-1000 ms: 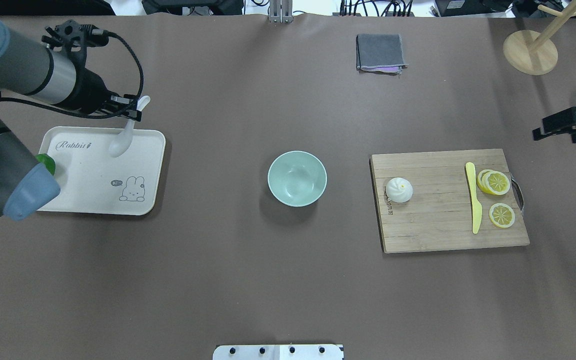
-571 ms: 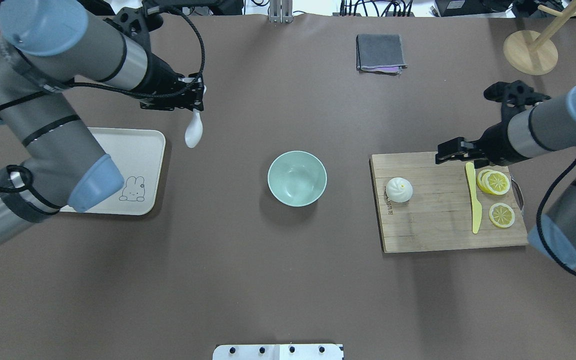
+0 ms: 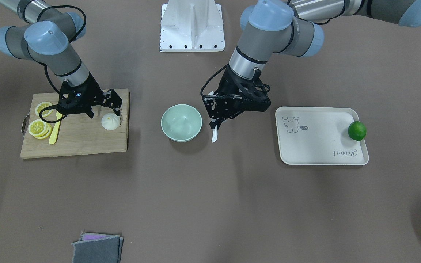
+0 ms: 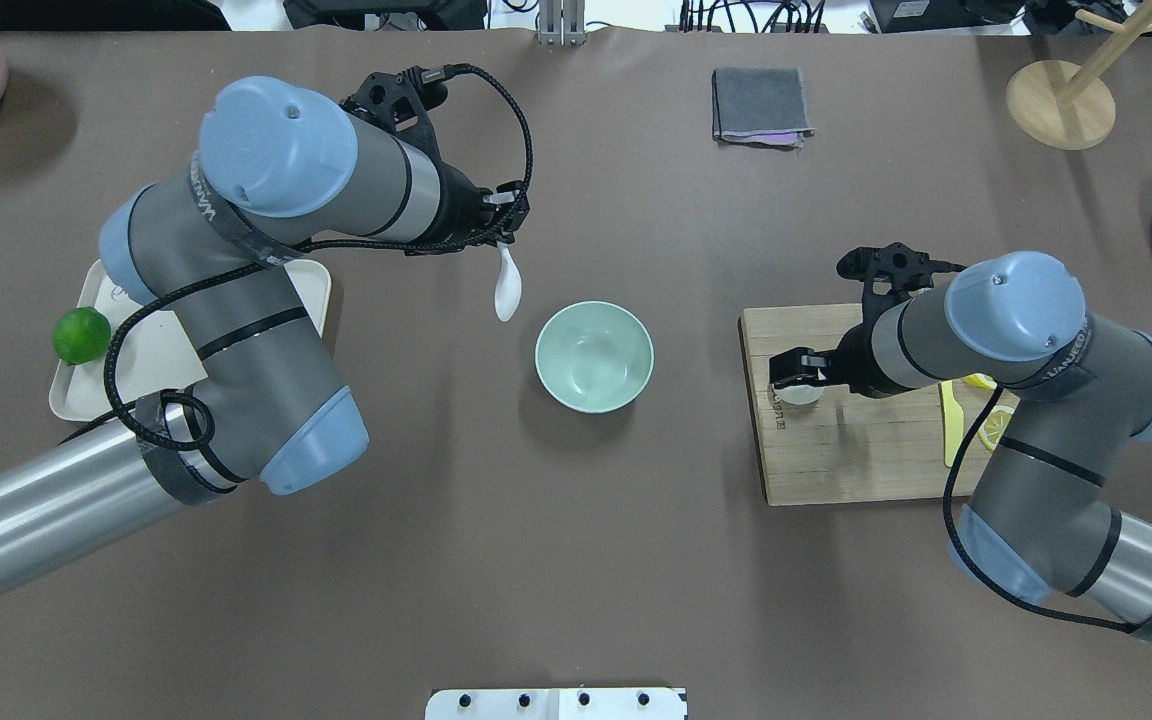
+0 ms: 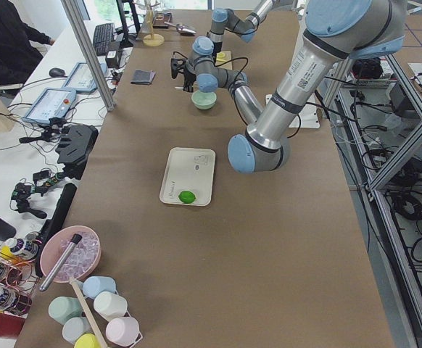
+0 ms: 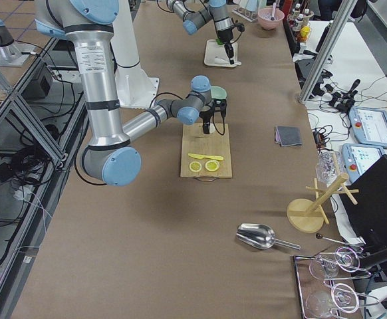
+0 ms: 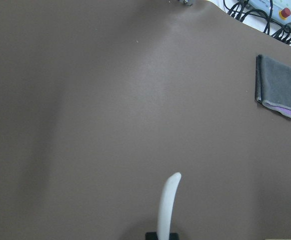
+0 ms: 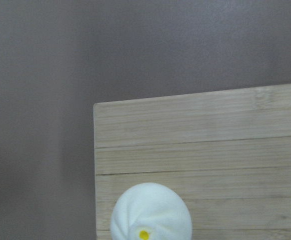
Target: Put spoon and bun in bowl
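Tray (image 3: 320, 146): the word "Rabbit" in script is showing along one edge, upside down in the front-facing view.
Cutting board (image 4: 836, 460): a small corner stamp is showing, illegible.

Long brown-covered table (image 4: 576, 560), aluminium posts (image 5: 88, 51) alongside (white side desk (image 5: 69, 54) behind), tiled floor (image 6: 14, 6) beyond.

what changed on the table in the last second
The left pincer, shut on the spoon, carried it from over the tray to just beside the bowl. The right pincer came in, open, over the bun on the cutting board. Bowl, bun and board stayed put.
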